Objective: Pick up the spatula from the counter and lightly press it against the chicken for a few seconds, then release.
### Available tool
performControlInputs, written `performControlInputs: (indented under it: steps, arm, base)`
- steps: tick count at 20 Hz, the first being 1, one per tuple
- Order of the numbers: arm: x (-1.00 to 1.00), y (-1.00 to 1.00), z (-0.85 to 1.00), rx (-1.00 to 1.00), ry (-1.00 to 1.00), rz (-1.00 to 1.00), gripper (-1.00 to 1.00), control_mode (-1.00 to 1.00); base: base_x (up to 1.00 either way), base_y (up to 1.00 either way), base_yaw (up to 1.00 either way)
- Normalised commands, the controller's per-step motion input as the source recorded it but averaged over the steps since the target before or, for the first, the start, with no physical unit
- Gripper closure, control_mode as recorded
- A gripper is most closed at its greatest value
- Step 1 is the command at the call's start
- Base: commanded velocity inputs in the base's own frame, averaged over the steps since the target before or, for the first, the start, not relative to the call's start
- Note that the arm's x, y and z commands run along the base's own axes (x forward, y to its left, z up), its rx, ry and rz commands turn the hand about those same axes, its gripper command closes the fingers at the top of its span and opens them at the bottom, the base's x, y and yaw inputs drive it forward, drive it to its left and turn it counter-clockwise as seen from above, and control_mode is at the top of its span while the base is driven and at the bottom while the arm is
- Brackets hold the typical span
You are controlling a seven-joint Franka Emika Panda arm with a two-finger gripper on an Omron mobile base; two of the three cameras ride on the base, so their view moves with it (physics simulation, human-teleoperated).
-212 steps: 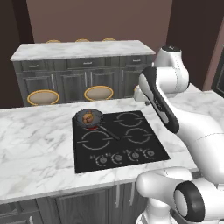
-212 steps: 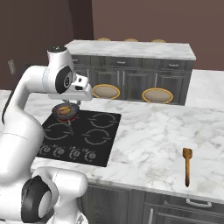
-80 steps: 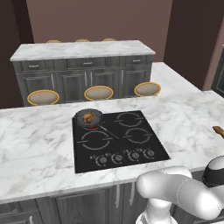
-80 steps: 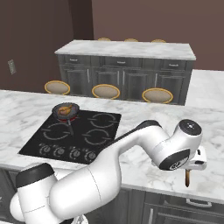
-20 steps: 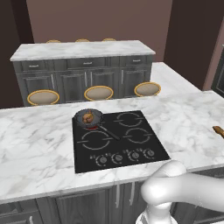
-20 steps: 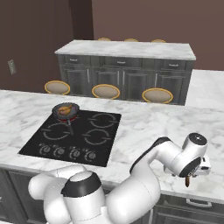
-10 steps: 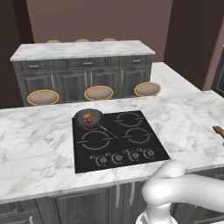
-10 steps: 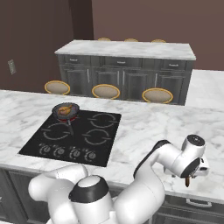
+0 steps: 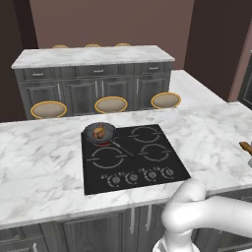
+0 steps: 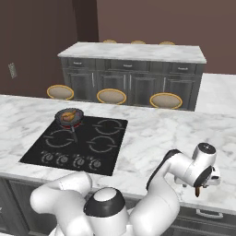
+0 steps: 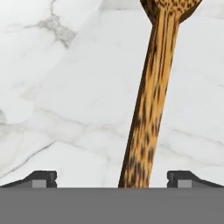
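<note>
Wooden spatula (image 11: 151, 109) lying flat on the white marble bench (image 11: 65, 87), well apart from the chicken (image 10: 70, 115) on the cooktop (image 10: 76, 143). The tool (image 11: 113, 178) hangs over the handle, fingers spread wide on either side, gripping nothing. In the hand view the spatula's long axis runs bottom to top, leaning slightly right, blade uppermost. A good pickup would descend straight, centre the handle (it sits slightly right of middle), then close across its narrow width.

The spatula (image 11: 151, 96) runs off the hand view's top edge, and the left base view's right edge clips it.
</note>
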Motion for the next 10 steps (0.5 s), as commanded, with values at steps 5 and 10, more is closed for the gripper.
performControlInputs:
  steps: [5,10]
  arm:
    - [0.18,-0.09,-0.27,0.0,0.02,0.03,-1.0,-1.0]
    - [0.09,-0.05,-0.31,0.0,0.03,0.03,1.0,-1.0]
  base:
    - [0.0,0.0,0.0]
    - [0.0,0.0,0.0]
